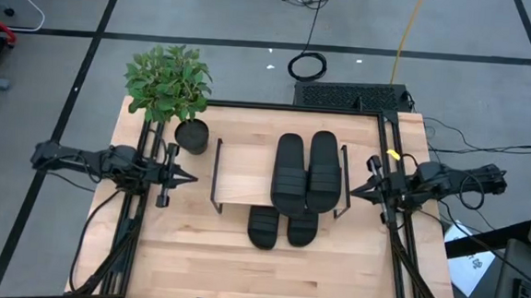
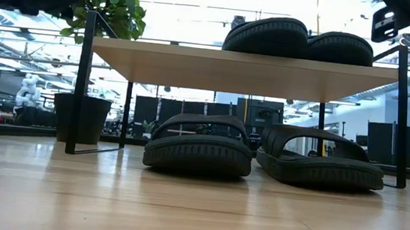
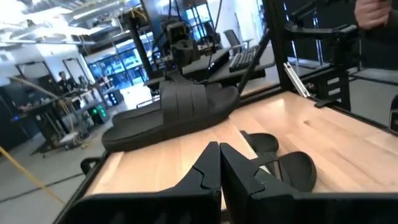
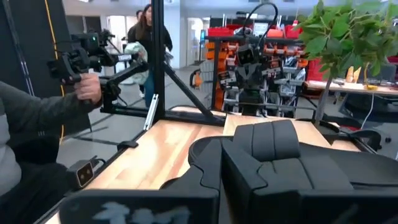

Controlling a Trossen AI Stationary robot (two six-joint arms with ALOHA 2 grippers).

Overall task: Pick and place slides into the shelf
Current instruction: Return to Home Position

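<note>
The shelf point(image 1: 245, 175) stands mid-table on thin black wire side frames. Two black slides point(image 1: 289, 174) point(image 1: 323, 171) lie side by side on the right half of its light wooden top board point(image 2: 247, 70). Two more slides point(image 1: 262, 227) point(image 1: 302, 227) rest with their soles on the table under the board, their near ends sticking out toward the table's near edge. My left gripper point(image 1: 190, 175) hangs shut, left of the shelf, pointing level toward it. My right gripper point(image 1: 353, 193) hangs shut, just right of the shelf's right frame and above board height, pointing level at the upper slides point(image 4: 273, 140).
A leafy plant point(image 1: 170, 83) in a round black pot point(image 1: 192, 133) stands at the shelf's far left corner, close to my left gripper. A black mat point(image 1: 352, 97) lies at the table's far edge. A person's hand point(image 4: 87, 87) holds a device beyond the table. Bare tabletop point(image 1: 267, 274) lies along the near side.
</note>
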